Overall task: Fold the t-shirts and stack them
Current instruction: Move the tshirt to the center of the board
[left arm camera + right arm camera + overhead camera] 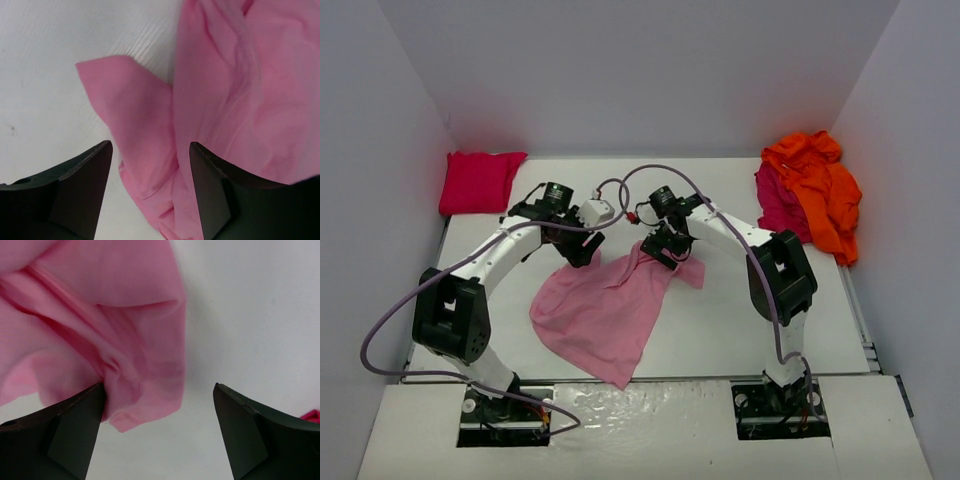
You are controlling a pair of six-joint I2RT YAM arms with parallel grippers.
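Observation:
A light pink t-shirt (605, 310) lies crumpled in the middle of the table. My left gripper (582, 250) hovers over its upper left edge, open, with pink cloth (150, 150) between the fingers. My right gripper (665, 248) hovers over its upper right edge, open, with a pink sleeve (135, 375) beside the left finger. A folded red shirt (478, 181) lies at the back left. A bright orange shirt (820, 190) lies crumpled on a dark crimson shirt (778, 205) at the back right.
White walls close in the table on three sides. The white table (720, 330) has bare surface to the right of the pink shirt. Purple cables loop off both arms. A sliver of red cloth (311, 415) shows at the right wrist view's edge.

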